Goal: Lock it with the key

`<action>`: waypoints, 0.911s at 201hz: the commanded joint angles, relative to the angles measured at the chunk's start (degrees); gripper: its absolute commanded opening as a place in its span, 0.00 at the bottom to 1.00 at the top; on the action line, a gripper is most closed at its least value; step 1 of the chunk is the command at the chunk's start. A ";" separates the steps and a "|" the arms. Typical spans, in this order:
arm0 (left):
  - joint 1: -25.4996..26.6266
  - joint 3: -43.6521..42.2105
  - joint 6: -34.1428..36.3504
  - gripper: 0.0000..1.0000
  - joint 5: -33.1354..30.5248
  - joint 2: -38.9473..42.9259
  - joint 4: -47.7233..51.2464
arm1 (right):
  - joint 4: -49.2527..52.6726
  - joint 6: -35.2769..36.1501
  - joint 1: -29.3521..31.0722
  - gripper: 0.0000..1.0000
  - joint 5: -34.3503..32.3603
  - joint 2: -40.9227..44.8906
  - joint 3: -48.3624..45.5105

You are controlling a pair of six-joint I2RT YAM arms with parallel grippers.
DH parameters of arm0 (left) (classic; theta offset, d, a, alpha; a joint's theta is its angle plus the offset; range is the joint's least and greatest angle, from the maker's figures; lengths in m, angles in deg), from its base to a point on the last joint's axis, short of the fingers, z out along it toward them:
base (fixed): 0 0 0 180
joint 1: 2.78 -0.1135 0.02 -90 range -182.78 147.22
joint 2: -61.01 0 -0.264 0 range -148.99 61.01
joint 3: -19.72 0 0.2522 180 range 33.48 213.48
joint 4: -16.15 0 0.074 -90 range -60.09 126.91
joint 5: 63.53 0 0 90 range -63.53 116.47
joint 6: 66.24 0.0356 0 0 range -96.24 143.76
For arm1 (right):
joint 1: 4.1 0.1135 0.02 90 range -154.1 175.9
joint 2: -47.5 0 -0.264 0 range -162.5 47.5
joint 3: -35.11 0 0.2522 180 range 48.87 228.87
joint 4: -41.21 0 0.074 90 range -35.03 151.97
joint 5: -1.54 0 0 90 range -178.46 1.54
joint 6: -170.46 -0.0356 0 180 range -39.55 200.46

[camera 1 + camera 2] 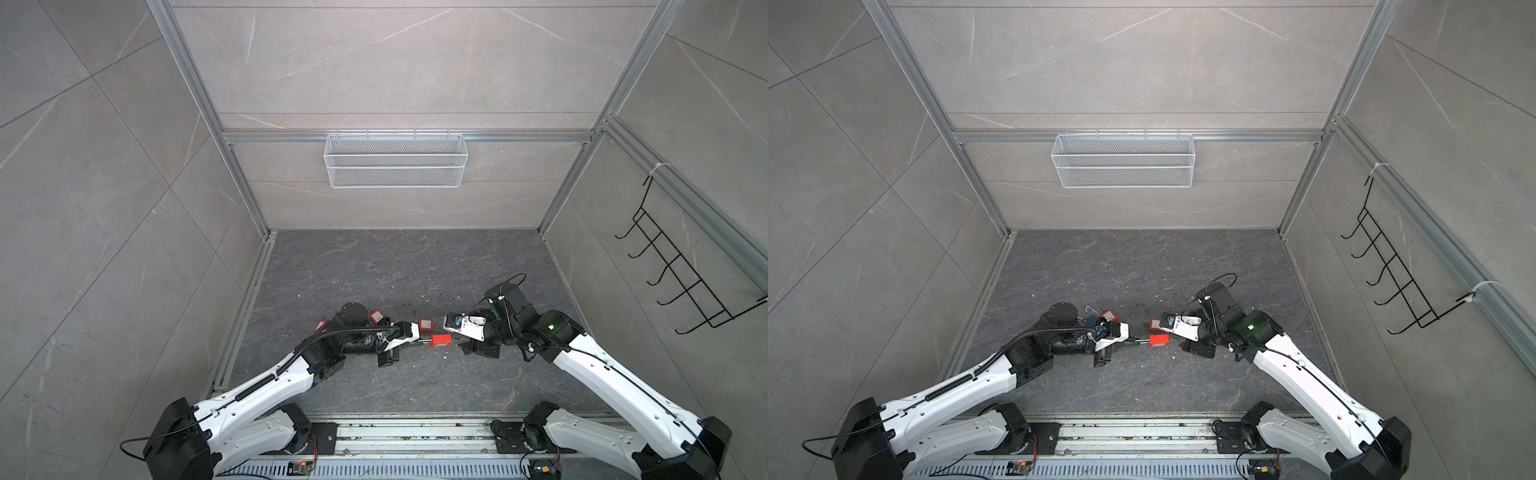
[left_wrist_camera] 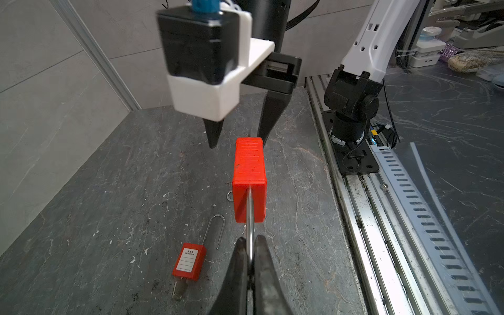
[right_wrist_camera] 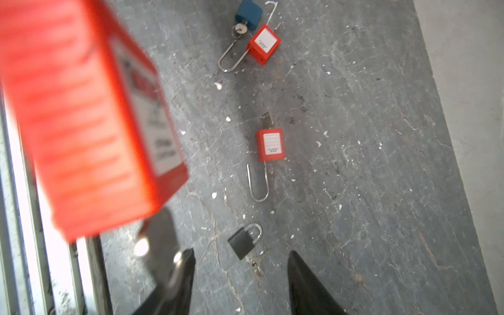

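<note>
"What was closest to you?"

"The left gripper (image 2: pixel 251 245), clenched on the steel shackle (image 2: pixel 248 218) of a red padlock (image 2: pixel 248 169). It pinched the wire right at its fingertips."

"Why the shackle and not the body?"

"My guess is that it left the body free. The lock stuck straight out ahead of those fingers, clear of the floor (image 2: pixel 109 191). Its base end pointed away from them, towards the other arm."

"And the key?"

"On the held lock I couldn't tell. Its base was hidden from me, and the right wrist view gave only a blur of something shiny by one finger. Down beside the left gripper a second red padlock (image 2: pixel 189 261) lay flat with its shackle sprung. That one had a key (image 2: pixel 180 290) poking from its base."

"The right gripper?"

"The right gripper (image 2: pixel 236 140) hung just past the held lock's far end, jaws apart, gripping nothing. One finger sat close by the body's end, but whether it touched I couldn't say. It seemed placed to work at that end, with the left arm steadying the lock."

"Anything farther off?"

"Past the right gripper's tips a small black padlock (image 3: pixel 244 241) sat on the floor, then that second red one. Farthest was a third red padlock (image 3: pixel 264 45) with a blue padlock (image 3: pixel 248 13) just beside it."
</note>
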 commanded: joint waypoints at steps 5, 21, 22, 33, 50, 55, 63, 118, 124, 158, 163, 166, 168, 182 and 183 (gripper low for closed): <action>0.24 2.11 0.14 0.00 1.61 -0.20 -2.49 | 5.84 4.40 0.42 0.54 1.95 2.98 -0.87; 0.24 2.62 0.62 0.00 2.26 -0.75 -1.59 | 6.23 3.89 0.46 0.52 6.34 4.60 0.27; 0.24 2.62 0.62 0.00 2.26 -0.75 -1.52 | 6.23 3.89 0.46 0.52 6.34 4.60 0.27; 0.24 2.90 0.66 0.00 2.82 -1.04 -1.05 | 6.54 3.05 0.58 0.49 8.69 4.47 1.94; 0.24 3.39 0.94 0.00 3.69 -1.52 -0.20 | 7.40 2.20 1.69 0.44 9.85 2.53 4.60; 0.25 3.54 1.01 0.00 3.85 -1.68 0.07 | 8.04 2.36 2.21 0.43 9.85 1.66 5.44; 0.24 3.72 1.19 0.00 3.91 -1.88 0.48 | 8.79 2.47 3.08 0.41 9.77 0.53 6.56; 0.24 4.29 1.93 0.00 3.90 -1.72 1.69 | 9.54 4.21 5.77 0.24 8.35 -4.87 7.75; 0.24 4.42 2.18 0.00 3.90 -1.79 2.15 | 9.30 4.46 5.77 0.20 8.36 -4.88 7.54; 0.24 5.69 4.22 0.00 3.82 -1.80 5.87 | 8.35 4.92 5.77 0.00 7.01 -4.17 6.45; 0.25 5.76 4.46 0.00 3.74 -1.71 6.28 | 8.55 4.88 5.77 0.00 6.48 -4.08 6.25; 0.24 5.85 4.55 0.00 3.69 -1.66 6.40 | 8.66 4.88 5.77 0.00 6.12 -4.08 6.19; 0.24 5.84 4.63 0.00 3.59 -1.63 6.58 | 8.76 4.87 5.77 0.00 5.91 -4.01 6.07; 0.03 6.39 5.53 0.00 3.46 -1.49 8.33 | 9.64 4.98 5.69 0.00 3.67 -3.83 5.27; 0.00 6.45 5.55 0.00 3.46 -1.47 8.49 | 9.70 4.97 5.69 0.00 3.42 -3.82 5.19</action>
